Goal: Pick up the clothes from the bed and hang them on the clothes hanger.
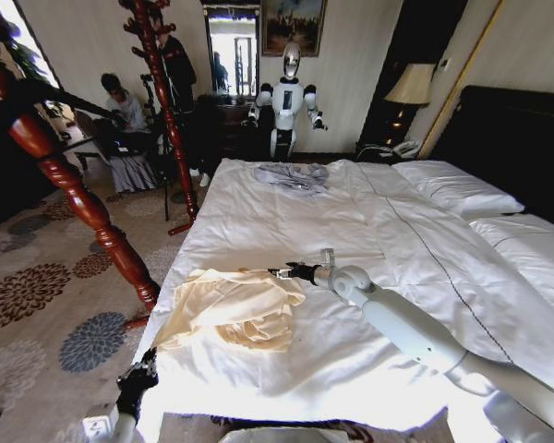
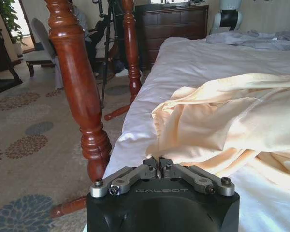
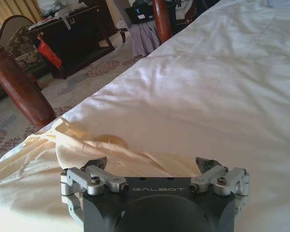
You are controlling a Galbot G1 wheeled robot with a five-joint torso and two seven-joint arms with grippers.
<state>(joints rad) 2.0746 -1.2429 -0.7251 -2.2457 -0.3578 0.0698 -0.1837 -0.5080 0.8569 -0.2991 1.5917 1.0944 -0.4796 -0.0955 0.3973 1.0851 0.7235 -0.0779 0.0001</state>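
Note:
The clothes are a pale cream garment lying crumpled on the near left part of the bed. My right gripper hovers low at the garment's far right edge. In the right wrist view it is open, with the cream fabric just ahead of its fingers and nothing between them. My left gripper hangs off the bed's near left corner. It is shut on a bit of cloth, facing the garment. A thin dark arm juts from the near wooden stand; I cannot tell whether it is the clothes hanger.
A turned red-brown wooden stand rises close to the bed's left side, and a second one stands farther back. A grey-blue garment lies at the bed's far end. Another robot stands beyond. Patterned carpet covers the floor at left.

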